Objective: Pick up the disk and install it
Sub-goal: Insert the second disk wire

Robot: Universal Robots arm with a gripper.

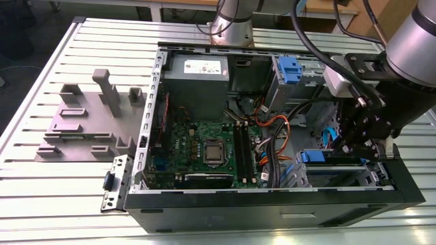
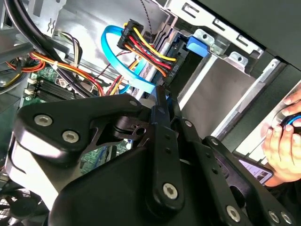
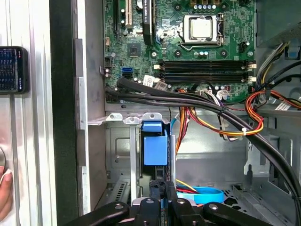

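Observation:
The disk (image 1: 320,157) stands on edge in the lower drive bay of the open computer case (image 1: 272,201), at the exterior view's right. Its blue carrier (image 3: 154,143) shows between the bay's metal rails in the first wrist view. In the second wrist view the carrier's blue end tab (image 2: 197,44) shows past the fingers. My gripper (image 1: 348,149) reaches down into the case at the bay. Its black fingers (image 3: 153,197) sit close together on either side of the disk's near edge, shut on it. In the second wrist view my gripper (image 2: 161,94) ends at that same edge.
Bundled orange, red and yellow cables (image 3: 225,125) and a blue flat cable (image 2: 113,52) run close by the bay. A grey power supply (image 1: 197,76) and a second blue carrier (image 1: 289,69) sit at the case's far end. A grey fixture (image 1: 89,122) lies on the slatted table. A person's hand (image 2: 282,141) rests outside the case.

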